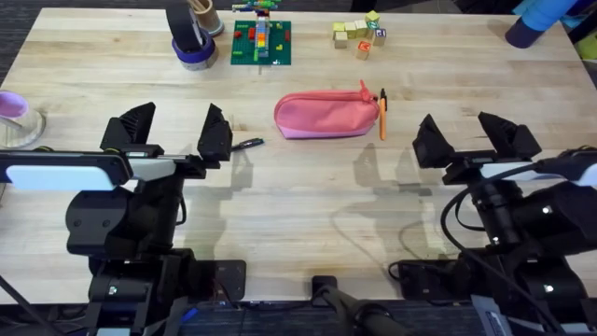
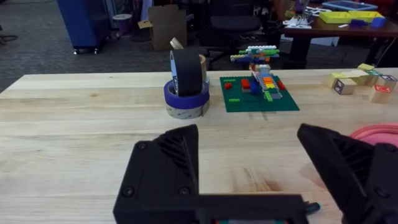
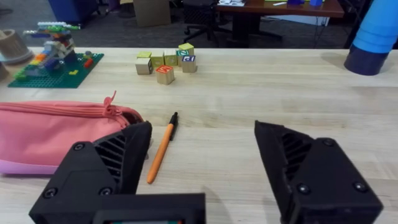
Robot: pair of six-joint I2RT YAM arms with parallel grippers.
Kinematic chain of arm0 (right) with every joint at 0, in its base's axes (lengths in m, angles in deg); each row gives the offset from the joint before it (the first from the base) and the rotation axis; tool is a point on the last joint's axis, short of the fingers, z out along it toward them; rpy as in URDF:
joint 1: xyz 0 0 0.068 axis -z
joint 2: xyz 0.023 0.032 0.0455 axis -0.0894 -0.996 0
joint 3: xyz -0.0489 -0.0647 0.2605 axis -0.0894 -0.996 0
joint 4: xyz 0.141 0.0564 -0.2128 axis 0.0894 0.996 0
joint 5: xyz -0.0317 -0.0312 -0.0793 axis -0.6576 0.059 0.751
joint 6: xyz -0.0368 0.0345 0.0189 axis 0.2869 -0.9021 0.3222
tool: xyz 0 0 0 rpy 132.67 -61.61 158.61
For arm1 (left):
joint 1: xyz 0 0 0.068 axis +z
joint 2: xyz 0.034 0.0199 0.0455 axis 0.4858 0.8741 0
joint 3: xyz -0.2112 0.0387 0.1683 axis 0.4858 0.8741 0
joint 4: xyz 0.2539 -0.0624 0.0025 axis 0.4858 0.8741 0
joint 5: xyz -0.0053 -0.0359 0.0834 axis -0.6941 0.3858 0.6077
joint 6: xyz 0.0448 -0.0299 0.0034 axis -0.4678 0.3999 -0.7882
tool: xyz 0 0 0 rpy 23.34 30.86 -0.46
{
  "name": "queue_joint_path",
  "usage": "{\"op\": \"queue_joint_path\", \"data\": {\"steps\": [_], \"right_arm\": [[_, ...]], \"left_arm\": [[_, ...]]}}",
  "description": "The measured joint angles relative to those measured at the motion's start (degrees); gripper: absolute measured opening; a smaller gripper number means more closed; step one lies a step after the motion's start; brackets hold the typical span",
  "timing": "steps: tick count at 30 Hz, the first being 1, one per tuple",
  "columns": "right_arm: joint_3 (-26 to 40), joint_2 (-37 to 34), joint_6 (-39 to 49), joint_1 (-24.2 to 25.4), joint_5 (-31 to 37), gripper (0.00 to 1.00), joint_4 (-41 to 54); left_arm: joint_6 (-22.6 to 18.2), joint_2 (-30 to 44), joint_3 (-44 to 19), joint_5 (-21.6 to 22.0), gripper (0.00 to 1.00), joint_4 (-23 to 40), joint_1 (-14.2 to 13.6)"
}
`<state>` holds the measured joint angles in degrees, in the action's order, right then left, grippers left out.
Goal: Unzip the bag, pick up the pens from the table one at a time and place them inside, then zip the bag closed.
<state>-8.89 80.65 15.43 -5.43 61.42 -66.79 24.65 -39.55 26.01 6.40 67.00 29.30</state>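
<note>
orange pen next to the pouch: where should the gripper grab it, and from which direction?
Take the orange pen at mid-barrel, coming straight down with the right gripper, which is open and nearer. The pen lies flat on the table, close beside the bag, so set the fingers across the barrel; the finger on the bag's side has little room.

1. Your left pincer [image 1: 176, 130] has two matte black, wedge-shaped fingers with ribbed inner faces and small round screws.
2. Behind it sits a white forearm shell.
3. Your right pincer [image 1: 476, 138] matches, with black cables looping at 5 o'clock.
</note>
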Motion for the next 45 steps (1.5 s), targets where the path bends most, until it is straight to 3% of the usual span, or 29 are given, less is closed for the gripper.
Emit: {"op": "queue_joint_path", "data": {"steps": [12, 17, 23, 29, 37, 41, 45], "right_arm": [[0.1, 0.0, -0.6, 0.0, 0.2, 0.996, 0.3], [3.8, -2.1, -2.0, 0.0, 0.3, 0.996, 6.9], [16.6, -12.0, -2.6, 0.0, 0.6, 0.996, 13.8], [37.2, -28.1, -2.7, 0.0, 0.6, 0.996, 25.3], [61.7, -49.3, -2.8, 0.0, 0.3, 0.996, 42.0], [68.8, -56.2, -2.8, 0.0, -0.3, 0.996, 47.3], [72.0, -60.2, -2.8, 0.0, -0.4, 0.996, 49.2]], "left_arm": [[0.0, 0.0, -0.1, 0.0, 0.993, 0.6, 0.0], [0.0, 1.2, -4.2, 0.0, 0.993, 10.4, 0.0], [0.0, 10.9, -18.3, 0.0, 0.993, 19.2, 0.0], [0.0, 27.9, -36.4, -0.6, 0.993, 27.5, 0.0], [0.0, 51.4, -59.6, -5.1, 0.992, 41.0, 0.0], [-1.6, 59.9, -67.2, -8.1, 0.993, 45.4, 0.0], [-4.4, 64.7, -70.7, -11.2, 0.993, 46.2, 0.0]]}}
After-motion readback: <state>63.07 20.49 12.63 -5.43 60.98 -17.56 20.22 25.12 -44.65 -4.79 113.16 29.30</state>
